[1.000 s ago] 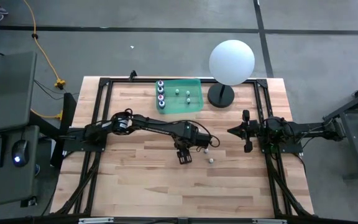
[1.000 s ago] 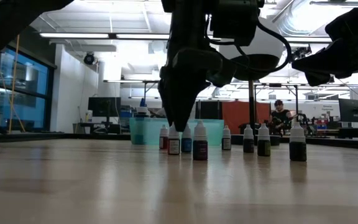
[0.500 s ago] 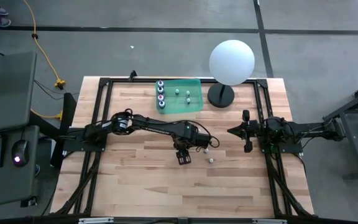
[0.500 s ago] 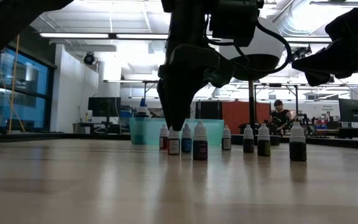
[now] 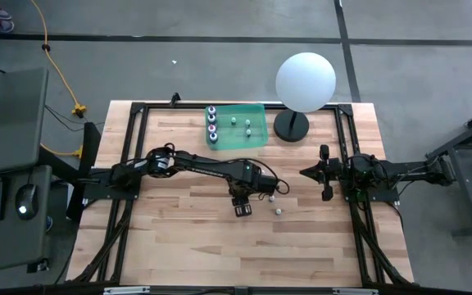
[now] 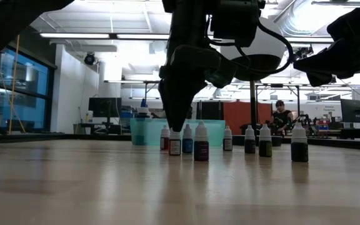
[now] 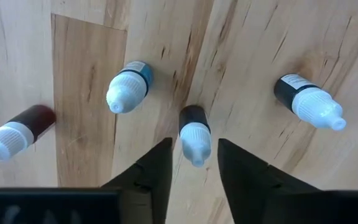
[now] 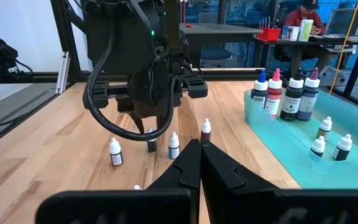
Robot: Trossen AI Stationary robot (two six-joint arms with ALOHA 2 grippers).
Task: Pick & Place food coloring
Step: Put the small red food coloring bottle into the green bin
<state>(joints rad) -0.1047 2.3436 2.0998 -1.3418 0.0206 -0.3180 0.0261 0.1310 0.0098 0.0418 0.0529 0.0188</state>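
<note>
No legible text, brand or number anywhere, not even on the tiny bottle labels (image 7: 289, 81).

Your left end effector (image 7: 194, 163) has dropped slightly since a second ago and drawn its fingers (image 7: 151, 177) in. They now stand close on either side of the white cap of a dark-bodied food coloring bottle (image 7: 194, 132), though contact isn't clear.

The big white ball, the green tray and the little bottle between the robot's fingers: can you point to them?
White ball (image 5: 306, 80), high view: middle of the ball's top.
Green tray (image 5: 256, 137), high view: bare floor near its right edge.
Little bottle (image 7: 194, 139), left wrist view: its white cap, between the left gripper (image 7: 192, 163) fingers.
</note>
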